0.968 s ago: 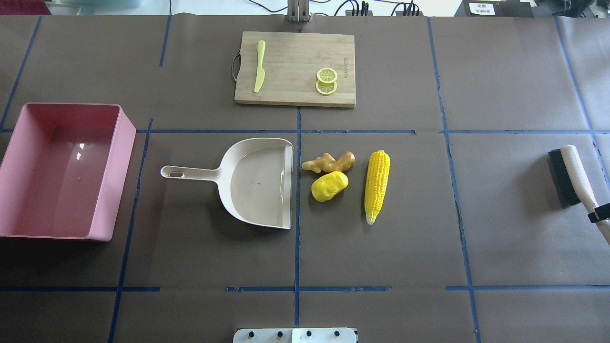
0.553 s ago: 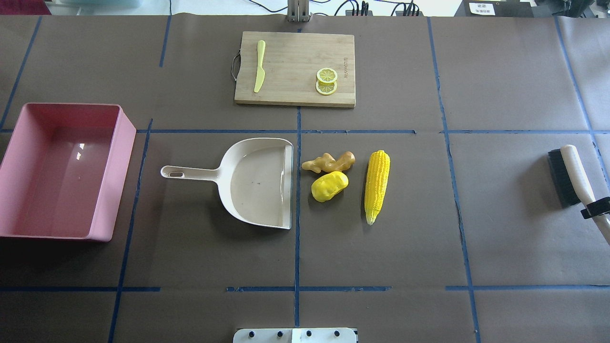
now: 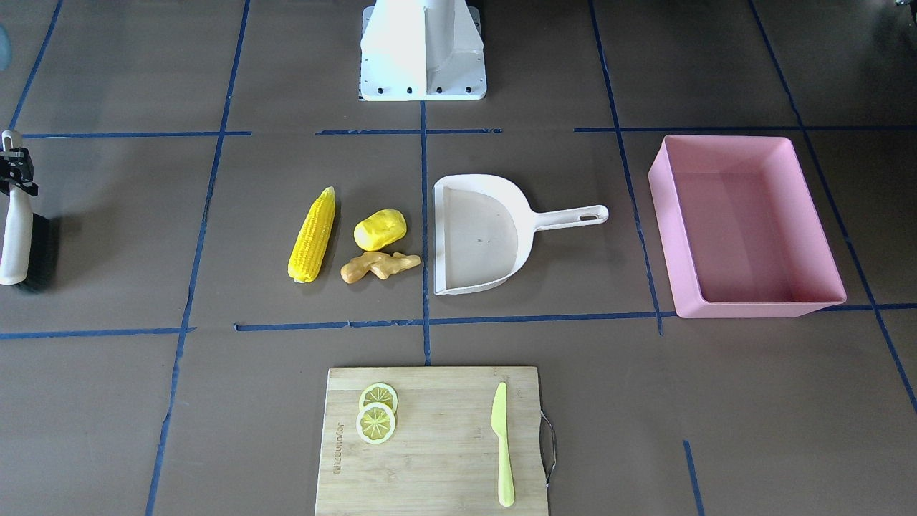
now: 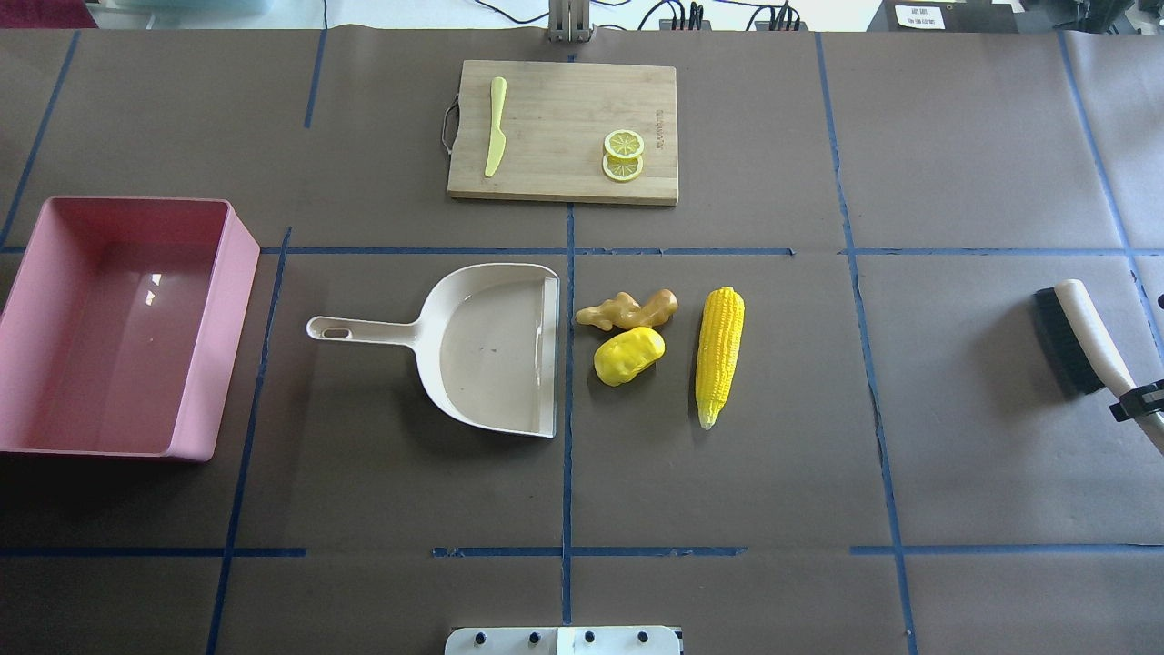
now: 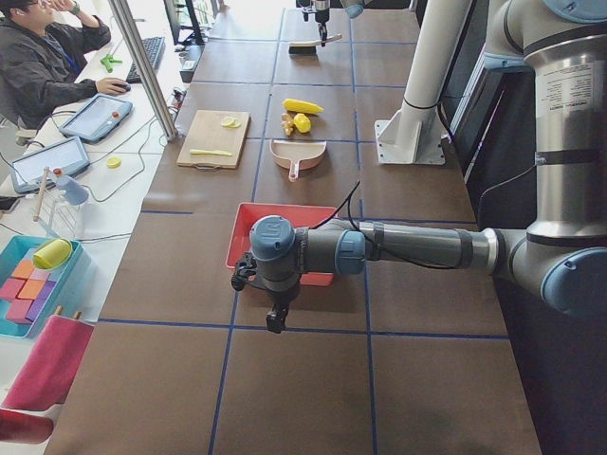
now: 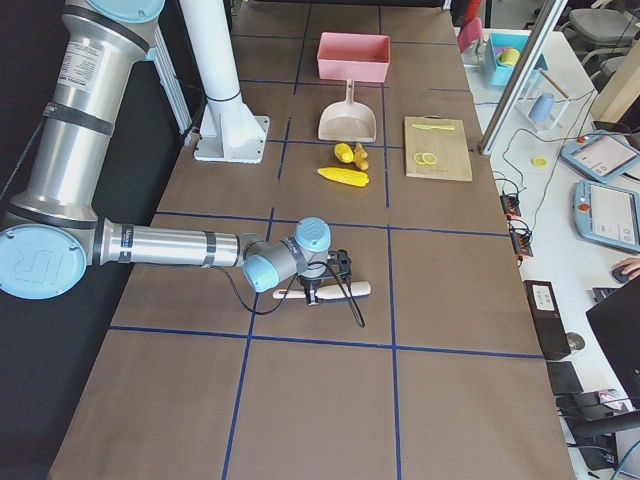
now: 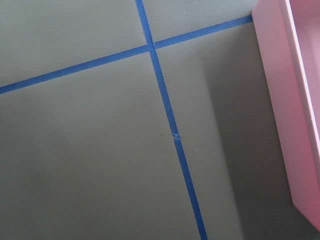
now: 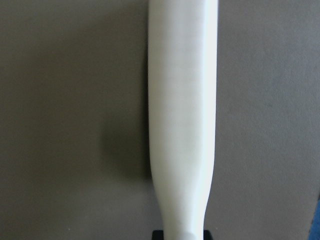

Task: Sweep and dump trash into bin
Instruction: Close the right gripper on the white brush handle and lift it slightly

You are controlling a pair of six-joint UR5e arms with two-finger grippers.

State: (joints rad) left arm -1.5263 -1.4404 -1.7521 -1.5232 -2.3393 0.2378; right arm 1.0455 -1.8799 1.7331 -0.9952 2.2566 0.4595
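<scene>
The corn cob (image 4: 719, 355), yellow lump (image 4: 627, 355) and ginger root (image 4: 629, 310) lie together mid-table, just right of the open mouth of the cream dustpan (image 4: 491, 364). The empty pink bin (image 4: 238, 300) stands at the far left. My right gripper (image 4: 1141, 400) is at the right edge, shut on the white handle of a black-bristled brush (image 4: 1082, 327). The handle fills the right wrist view (image 8: 182, 115). My left gripper (image 5: 275, 318) hangs beyond the bin's outer side and shows only in the exterior left view. I cannot tell if it is open or shut.
A wooden cutting board (image 4: 564, 109) lies at the far middle with a pale green knife (image 4: 496, 125) and lemon slices (image 4: 624, 155) on it. The robot base plate (image 4: 564, 639) is at the near edge. Blue tape lines cross the brown table cover.
The brush head has shifted slightly left and towards the robot, with my right gripper on its handle. The trash, dustpan and bin have not moved.
</scene>
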